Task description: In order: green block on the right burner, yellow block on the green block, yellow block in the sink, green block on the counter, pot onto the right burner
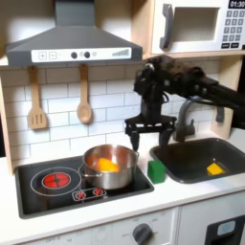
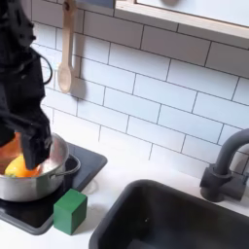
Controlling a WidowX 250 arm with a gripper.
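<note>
In the first exterior view, the pot [image 1: 108,167] stands on the black cooktop [image 1: 43,196] over its right-hand burner, to the lower left of the fingers [image 1: 131,134], with an orange piece [image 1: 107,165] inside it. The red burner ring [image 1: 55,179] lies bare further left. The gripper [image 1: 145,132] hangs above the gap between the pot's right rim and the green block [image 1: 156,170], its fingers spread apart and holding nothing — the block sits just below and slightly right of them, on the counter [image 1: 182,191] at the cooktop's right edge. Further right of the fingers lies the sink [image 1: 191,158], with the yellow block [image 1: 215,168] resting in its right part, well away from the gripper; the faucet [image 1: 182,120] rises behind the basin.

In the second exterior view, the gripper [image 2: 31,146] hangs over the pot [image 2: 34,177], dark against the orange piece [image 2: 19,167], and how wide the fingers stand cannot be told there. The green block [image 2: 69,211] stands below and to their right, touching the cooktop's corner [image 2: 88,165], just beside the sink [image 2: 131,199].
</note>
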